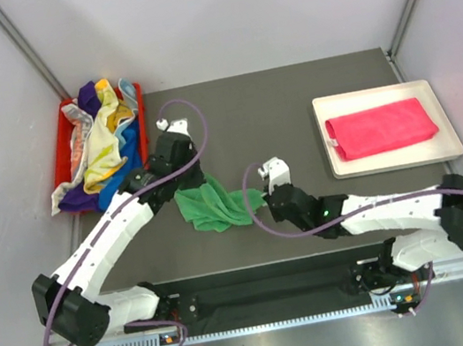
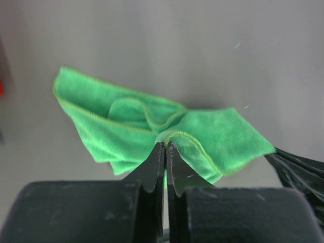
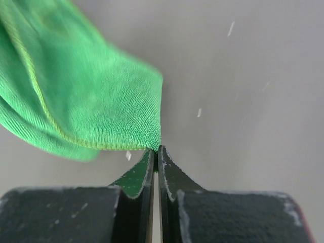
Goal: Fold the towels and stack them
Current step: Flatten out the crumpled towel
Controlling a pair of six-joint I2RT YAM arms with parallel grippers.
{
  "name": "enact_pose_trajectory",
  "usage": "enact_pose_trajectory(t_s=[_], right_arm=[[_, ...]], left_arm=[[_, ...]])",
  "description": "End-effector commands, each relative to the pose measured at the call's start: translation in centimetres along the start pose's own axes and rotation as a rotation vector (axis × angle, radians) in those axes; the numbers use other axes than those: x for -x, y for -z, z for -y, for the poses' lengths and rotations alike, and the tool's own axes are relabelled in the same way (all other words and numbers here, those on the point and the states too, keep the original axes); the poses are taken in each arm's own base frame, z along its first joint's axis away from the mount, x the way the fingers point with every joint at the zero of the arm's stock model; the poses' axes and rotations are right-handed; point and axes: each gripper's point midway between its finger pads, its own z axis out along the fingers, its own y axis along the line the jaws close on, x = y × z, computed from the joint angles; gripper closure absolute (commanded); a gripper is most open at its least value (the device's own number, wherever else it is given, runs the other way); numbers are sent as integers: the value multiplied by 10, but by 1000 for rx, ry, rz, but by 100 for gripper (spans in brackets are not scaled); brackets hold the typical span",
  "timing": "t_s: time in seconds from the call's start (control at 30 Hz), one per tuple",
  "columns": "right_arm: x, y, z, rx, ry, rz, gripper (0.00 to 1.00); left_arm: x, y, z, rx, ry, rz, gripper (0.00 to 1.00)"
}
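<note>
Gripping the green towel [image 1: 215, 207] at two points, both tools stand fully closed. The left tool [image 2: 165, 147] pinches a stitched hem, with green cloth showing between its jaws. The right tool [image 3: 155, 150] holds only the extreme tip of one corner. The towel hangs crumpled over the bench [image 1: 289, 91] between the two arms, near the front edge. A pink towel [image 1: 381, 129] lies folded on the white tray [image 1: 391, 160] at the right. A pile of towels [image 1: 102, 151] fills the red bin [image 1: 139, 109] at the far left.

Hazards from this state:

1. Corner slip. The right tool's bite looks very shallow. Tension applied while spreading the cloth may pull the corner out of the jaws.
2. Wrong layers. The left tool may have caught more than one layer, since the cloth is bunched and overlapped around the hem. If so, lifting further would raise a wad and not a flat sheet.
3. Uneven spread. It cannot be told whether the two held points are adjacent corners. If they are not, pulling the tools apart would give a skewed, twisted sheet and a crooked fold.
4. Drag. Moving low over the bench may make the hanging cloth snag and roll under.
</note>
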Motion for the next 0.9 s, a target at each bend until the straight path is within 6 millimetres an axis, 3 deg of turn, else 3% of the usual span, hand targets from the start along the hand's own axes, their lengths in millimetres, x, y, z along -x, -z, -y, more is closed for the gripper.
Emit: enact_pose_trajectory(t_s=[0.0,0.03,0.07,0.17,0.2,0.27,0.37,0.43,0.47,0.53,0.57,0.67,0.87], right_arm=[[87,35,2,-37,-38,163,100],[94,41,5,-45,-14,162,100],[121,51,4,-41,-34,206,100],[160,71,13,-71,-5,259,100],[188,83,12,-76,-23,308,100],[210,93,18,-97,12,334,100],[272,122,23,-120,13,433,100],[290,132,27,-142,43,458,100],[310,146,31,-147,27,497,100],[324,155,36,-170,62,515,100],[341,170,41,-175,42,555,100],[367,193,49,-190,41,609,100],[398,230,60,-201,55,698,100]], left_arm=[[43,25,17,-75,-64,111,100],[55,35,23,-95,-72,143,100],[63,42,26,-110,-82,167,100],[96,68,38,-148,-111,259,100],[105,75,40,-159,-127,283,100],[129,98,53,-207,-138,354,100],[162,130,62,-244,-154,457,100],[182,153,66,-259,-159,534,100],[189,162,68,-265,-162,563,100],[206,185,71,-281,-170,631,100],[211,191,72,-283,-174,650,100],[230,218,77,-307,-180,727,100],[253,266,90,-403,-191,878,100]])
